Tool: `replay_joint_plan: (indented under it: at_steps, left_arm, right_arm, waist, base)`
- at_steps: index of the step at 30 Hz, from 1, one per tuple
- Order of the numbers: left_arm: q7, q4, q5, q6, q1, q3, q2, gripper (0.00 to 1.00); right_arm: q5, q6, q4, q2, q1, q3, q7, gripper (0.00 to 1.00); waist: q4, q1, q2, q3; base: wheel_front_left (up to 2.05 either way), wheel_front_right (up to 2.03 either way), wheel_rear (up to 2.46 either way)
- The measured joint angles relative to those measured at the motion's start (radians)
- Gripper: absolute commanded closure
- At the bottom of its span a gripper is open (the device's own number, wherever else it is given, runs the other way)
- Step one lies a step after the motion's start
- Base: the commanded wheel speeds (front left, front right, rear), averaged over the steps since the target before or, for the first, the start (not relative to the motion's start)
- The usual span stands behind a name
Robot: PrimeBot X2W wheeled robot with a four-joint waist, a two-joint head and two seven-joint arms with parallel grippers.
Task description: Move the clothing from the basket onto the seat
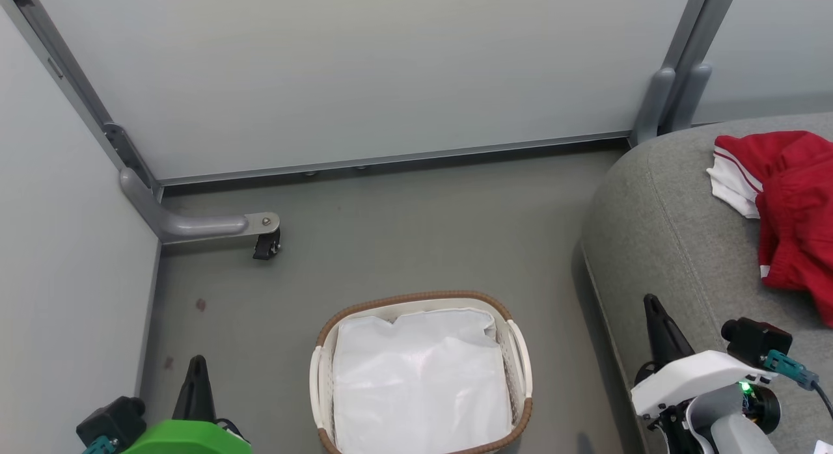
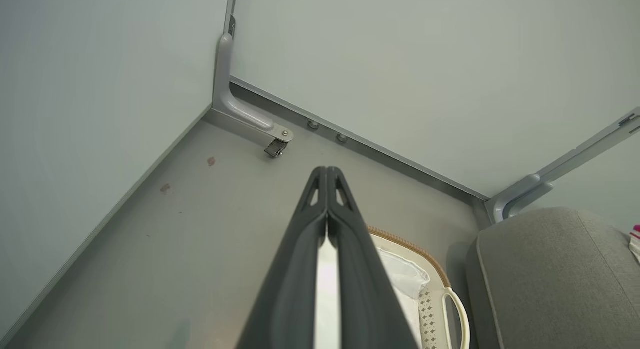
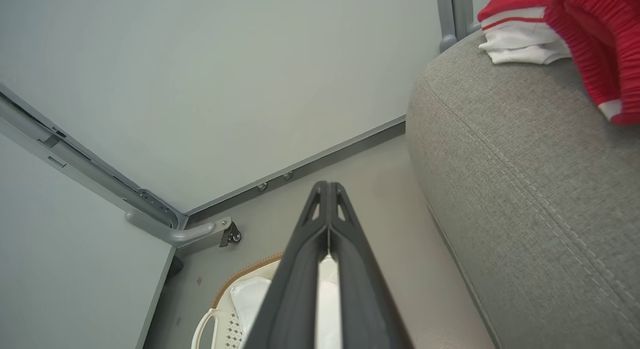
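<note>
Lying on the seat [image 1: 670, 233], the clothing [image 1: 791, 207] is out of the basket [image 1: 416, 299].
Closed and empty are left gripper [image 1: 197, 364] and right gripper [image 1: 651, 306]; clothing lies at 2 o'clock from the right, the nearer.

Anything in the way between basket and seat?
Nothing visible: bare floor separates the basket from the seat. The clothing already lies on the seat, and inside the basket I see the white liner, no red fabric.
</note>
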Motion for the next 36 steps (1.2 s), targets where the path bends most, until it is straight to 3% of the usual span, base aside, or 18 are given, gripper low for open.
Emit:
replay_joint_plan:
  at_steps: [36]
  left_arm:
    - [0.131, -0.067, -0.478, -0.009, -0.040, 0.043, 0.000, 1.00]
  right_arm:
    - [0.495, 0.000, -0.072, -0.002, 0.009, -0.053, 0.131, 1.00]
  waist:
    - [-0.007, 0.0000, 0.0001, -0.011]
  base:
    - [0.00, 0.00, 0.00]
